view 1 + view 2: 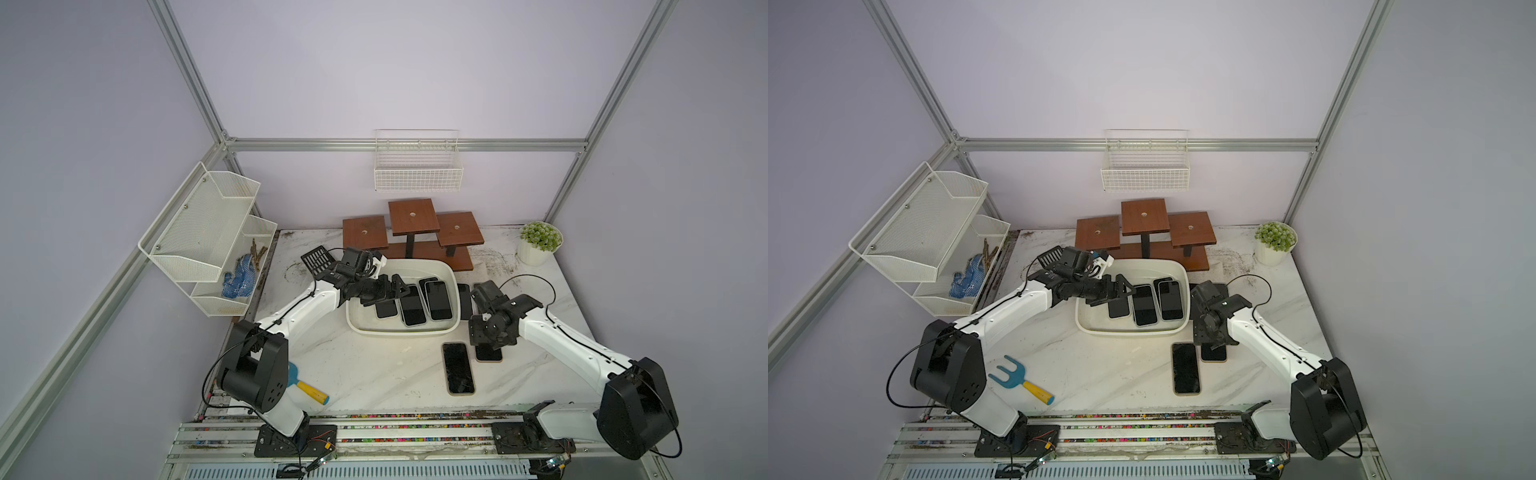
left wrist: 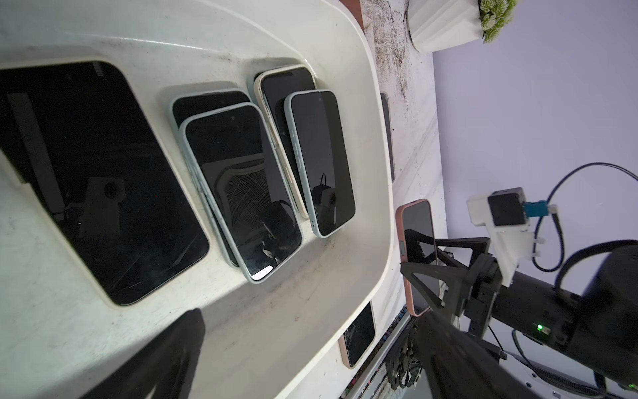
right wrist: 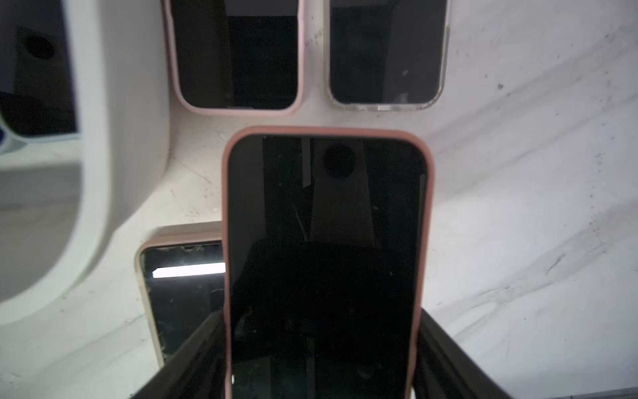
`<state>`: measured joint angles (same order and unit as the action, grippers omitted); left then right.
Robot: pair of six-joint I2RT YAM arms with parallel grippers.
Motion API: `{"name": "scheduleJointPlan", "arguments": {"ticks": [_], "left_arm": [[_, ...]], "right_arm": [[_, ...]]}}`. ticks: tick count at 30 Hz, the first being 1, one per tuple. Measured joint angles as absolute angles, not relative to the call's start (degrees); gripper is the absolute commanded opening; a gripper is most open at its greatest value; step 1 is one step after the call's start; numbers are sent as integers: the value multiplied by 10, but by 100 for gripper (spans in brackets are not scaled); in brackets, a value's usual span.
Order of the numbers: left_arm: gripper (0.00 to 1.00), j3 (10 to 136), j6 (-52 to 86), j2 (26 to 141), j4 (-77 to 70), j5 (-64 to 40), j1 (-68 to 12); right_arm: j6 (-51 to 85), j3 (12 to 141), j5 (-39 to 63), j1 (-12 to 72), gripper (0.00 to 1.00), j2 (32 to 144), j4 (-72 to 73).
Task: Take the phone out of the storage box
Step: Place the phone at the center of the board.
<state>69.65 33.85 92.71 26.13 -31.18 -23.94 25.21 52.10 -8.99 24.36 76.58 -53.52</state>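
- Your left gripper stands spread wide and empty; the storage box and its remaining phones lie directly beneath its fingertips.
- Your right gripper is clamped on a pink-cased phone, outside the box, whose rim lies just beside it.

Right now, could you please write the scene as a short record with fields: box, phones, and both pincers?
storage box: white tub on the marble table
phones in box: five screens visible, two pairs overlapping
left pincer: open, over the box, holding nothing
right pincer: shut on pink-cased phone, outside the box
phones on table: three lie flat beside the box
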Motion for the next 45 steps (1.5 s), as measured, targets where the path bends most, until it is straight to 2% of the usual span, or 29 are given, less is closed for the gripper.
{"name": "scheduleJointPlan", "arguments": {"ticks": [12,21,24,27,35,45], "left_arm": [[100,692,335,921,270,-304,-240],[100,680,334,903,279,-296,-240],[100,680,334,903,279,-293,-240],[100,679,334,901,280,-288,-240],[100,676,334,884,284,-278,-240],[100,676,334,884,289,-268,-240]], "right_arm": [[220,511,-53,221,51,855,-493],[219,511,-41,221,52,865,-494],[220,511,-42,221,57,875,-494],[220,515,-41,217,73,892,-495],[219,529,-44,209,100,904,-507],[220,561,-59,206,100,869,-533]]}}
